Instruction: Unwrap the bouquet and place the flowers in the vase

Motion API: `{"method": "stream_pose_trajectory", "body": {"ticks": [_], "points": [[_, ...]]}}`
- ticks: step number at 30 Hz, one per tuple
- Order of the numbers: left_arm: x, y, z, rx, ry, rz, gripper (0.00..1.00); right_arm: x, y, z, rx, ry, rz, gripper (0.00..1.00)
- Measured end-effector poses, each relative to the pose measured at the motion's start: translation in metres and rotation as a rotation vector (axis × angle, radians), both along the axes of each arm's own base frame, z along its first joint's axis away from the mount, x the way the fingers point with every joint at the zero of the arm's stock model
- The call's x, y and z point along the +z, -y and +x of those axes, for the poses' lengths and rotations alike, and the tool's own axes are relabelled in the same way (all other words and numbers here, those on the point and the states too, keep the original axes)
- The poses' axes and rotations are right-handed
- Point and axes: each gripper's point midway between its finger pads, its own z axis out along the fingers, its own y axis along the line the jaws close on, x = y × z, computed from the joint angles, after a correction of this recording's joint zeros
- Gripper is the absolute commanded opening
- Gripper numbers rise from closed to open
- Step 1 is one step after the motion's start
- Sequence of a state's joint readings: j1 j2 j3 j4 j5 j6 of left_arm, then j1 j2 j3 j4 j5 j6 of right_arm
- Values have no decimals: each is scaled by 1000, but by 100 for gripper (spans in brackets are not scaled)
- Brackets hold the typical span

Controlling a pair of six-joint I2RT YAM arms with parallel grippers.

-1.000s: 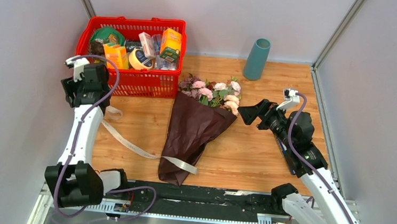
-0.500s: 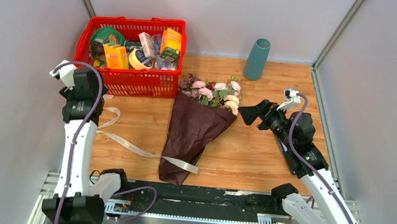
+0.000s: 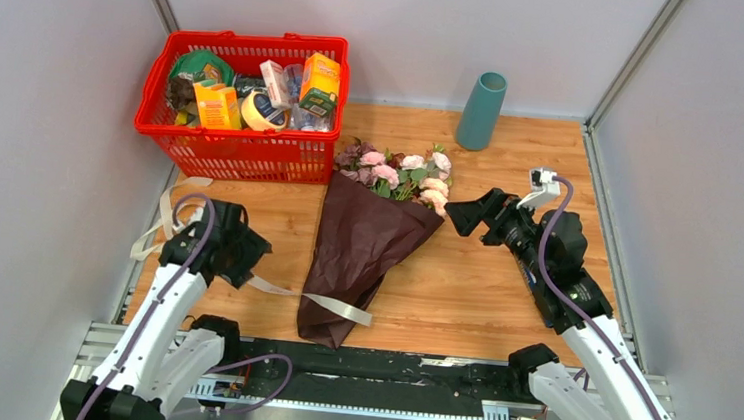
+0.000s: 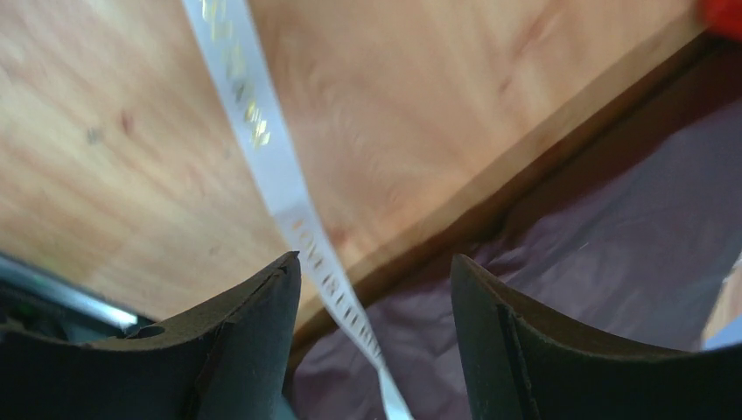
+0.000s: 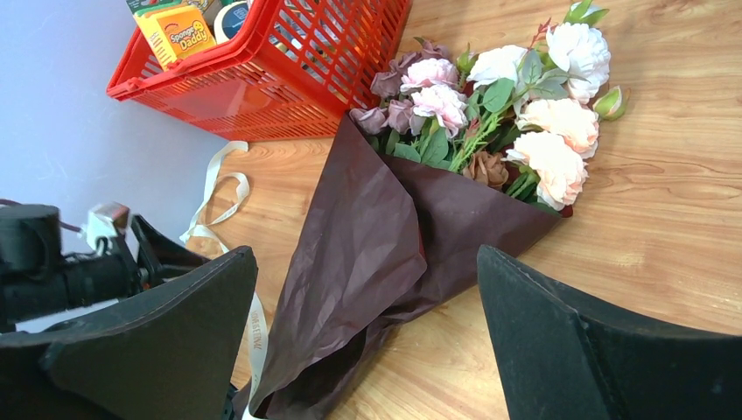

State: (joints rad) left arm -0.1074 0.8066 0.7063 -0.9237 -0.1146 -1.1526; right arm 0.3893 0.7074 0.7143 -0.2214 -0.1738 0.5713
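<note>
Bouquet (image 3: 366,235) lies centre frame, wrapped, flowers (image 3: 401,172) toward top. Left gripper (image 4: 374,267) lower left of it, jaws well apart, ribbon (image 4: 271,166) passing between fingers, not pinched. Right gripper (image 3: 455,215) just right of flowers, wide open, empty. Vase (image 3: 481,110) upright, upper right.

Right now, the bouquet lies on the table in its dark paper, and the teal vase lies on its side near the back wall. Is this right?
Not quite: the vase stands upright, not on its side, as the top external view shows. The bouquet does lie in its dark paper.
</note>
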Motion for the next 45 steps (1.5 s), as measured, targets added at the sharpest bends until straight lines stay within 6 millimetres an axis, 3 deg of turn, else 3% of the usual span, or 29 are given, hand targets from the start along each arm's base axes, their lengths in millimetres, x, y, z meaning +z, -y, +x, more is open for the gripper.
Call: {"method": "stream_pose_trajectory", "body": {"ticks": [4,11,18,22,25,26,27,31,35,41,45], "points": [[-30,29,-31,6,-112,-113,71,-1,0,0,-1,-4,2,99],[-63,50,-55,66,-242,-206,71,-6,-1,3,-1,-20,-5,99],[-73,63,-44,75,-260,-240,66,-10,0,4,-7,-30,-10,99],[-81,69,-44,72,-276,-243,52,-12,-1,4,-8,-34,-12,99],[-83,72,-43,80,-277,-249,27,-12,-1,5,-8,-34,-12,99],[-83,73,-43,85,-276,-253,11,-12,-1,5,-8,-34,-12,99],[-83,73,-43,89,-275,-255,3,-12,-1,5,-8,-34,-12,99],[-82,72,-40,105,-257,-249,0,-12,-1,5,-8,-34,-12,99],[-67,63,-25,121,-184,-197,0,-12,-1,5,-8,-34,-12,99],[4,47,39,126,74,-68,0,-11,-1,4,-8,-33,-12,99],[34,25,67,141,177,93,0,-8,0,3,-8,-23,-8,99]]}}
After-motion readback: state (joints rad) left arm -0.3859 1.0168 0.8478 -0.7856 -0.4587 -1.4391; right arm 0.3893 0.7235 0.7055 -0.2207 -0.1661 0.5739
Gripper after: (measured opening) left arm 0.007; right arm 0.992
